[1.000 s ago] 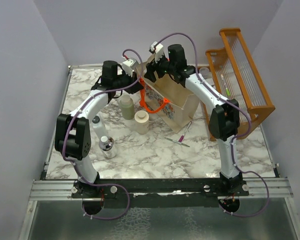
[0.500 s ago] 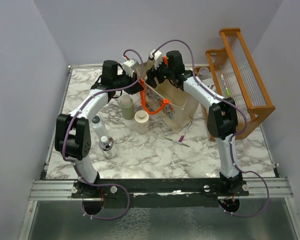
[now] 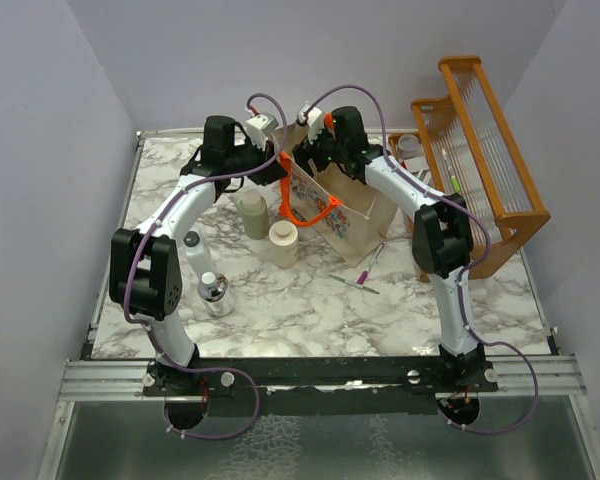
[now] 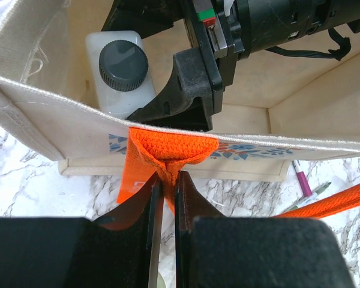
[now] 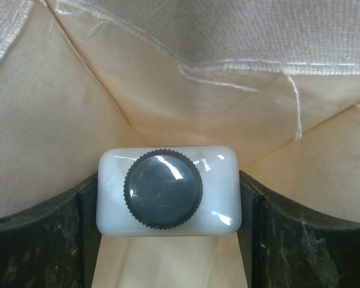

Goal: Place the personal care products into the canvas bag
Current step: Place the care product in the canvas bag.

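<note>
The canvas bag point(image 3: 358, 205) stands upright at the back centre of the table. My left gripper point(image 4: 167, 180) is shut on its orange handle point(image 4: 171, 150) and holds the near wall up; it also shows in the top view point(image 3: 278, 167). My right gripper point(image 5: 167, 201) is down inside the bag, shut on a white bottle with a dark cap point(image 5: 167, 191). That bottle also shows in the left wrist view point(image 4: 119, 69). On the table left of the bag stand the olive-green bottle point(image 3: 253, 215), the beige bottle point(image 3: 283, 243), a white bottle point(image 3: 193, 250) and the short clear bottle point(image 3: 215, 293).
An orange wooden slatted rack point(image 3: 485, 140) stands at the back right. Two pens point(image 3: 363, 272) lie on the marble table point(image 3: 310, 310) in front of the bag. The bag's canvas walls point(image 5: 228, 60) close in round my right gripper.
My right gripper has moved left and down into the bag's mouth with the white bottle. My left gripper has stayed shut on the handle, shifting slightly.
</note>
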You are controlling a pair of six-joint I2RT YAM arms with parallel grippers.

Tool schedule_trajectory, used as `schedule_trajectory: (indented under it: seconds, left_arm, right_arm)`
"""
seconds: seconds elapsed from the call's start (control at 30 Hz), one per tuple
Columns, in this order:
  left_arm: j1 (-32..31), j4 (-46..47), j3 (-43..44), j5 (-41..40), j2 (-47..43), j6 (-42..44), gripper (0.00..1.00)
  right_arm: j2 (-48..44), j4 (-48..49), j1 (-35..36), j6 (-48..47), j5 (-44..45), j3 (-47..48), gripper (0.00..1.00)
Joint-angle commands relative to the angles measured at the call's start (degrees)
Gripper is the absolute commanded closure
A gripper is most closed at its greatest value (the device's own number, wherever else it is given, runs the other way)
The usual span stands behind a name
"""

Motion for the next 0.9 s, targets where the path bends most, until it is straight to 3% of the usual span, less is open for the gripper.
schedule_trajectory:
  seconds: [0.0, 0.4, 0.67, 0.7, 0.87]
  left_arm:
    - [-0.2, -0.41, 1.64, 0.78, -1.85, 1.05, 1.0]
    - [-0.2, -0.18, 0.66, -1.89, -0.24, 1.77, 1.0]
    - [-0.16, -0.25, 0.75, -2.22, 0.39, 1.56, 1.0]
    - [-0.18, -0.18, 0.75, -2.3, 0.48, 1.57, 1.0]
    - [-0.17, -0.31, 0.99, -2.48, 0.84, 1.39, 1.0]
  right_arm:
    - [2.3, 2.2, -0.57, -2.31, -0.83, 1.67, 0.98]
    - [1.64, 0.52, -0.55, -1.72, -0.15, 5.62, 0.58]
    - [0.16, 0.21, -0.55, -2.1, 1.07, 5.88, 0.42]
    - [-0.06, 0.16, -0.59, -2.21, 1.09, 5.92, 0.35]
    - [-0.42, -0.29, -0.55, -2.2, 1.18, 6.34, 0.2]
